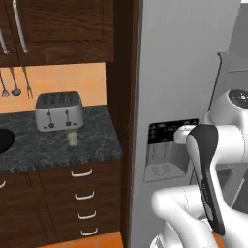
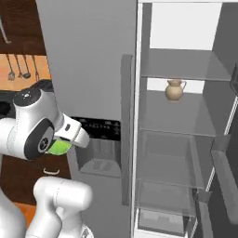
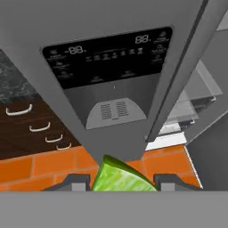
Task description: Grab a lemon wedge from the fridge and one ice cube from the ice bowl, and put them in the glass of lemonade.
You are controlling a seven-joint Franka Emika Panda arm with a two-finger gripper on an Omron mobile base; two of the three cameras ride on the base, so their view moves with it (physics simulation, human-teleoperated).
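Green lemon wedge [image 3: 121, 177] pinched in your gripper [image 3: 121, 182], fridge [image 2: 88, 69] dispenser door straight ahead, right door open, jug [image 2: 174, 89] shelved inside, glass of lemonade [image 1: 72, 138] beside toaster [image 1: 59, 111] on counter [image 1: 53, 147].

Black dispenser panel [image 3: 109, 55] on the closed door of the fridge [image 3: 111, 26]: two pale digital readouts, each "88", at 10 o'clock and 2 o'clock of the panel. Smaller panel markings are too blurred to read.

Lemon wedge [image 2: 59, 147] in gripper [image 2: 65, 142] before fridge [image 2: 88, 69]
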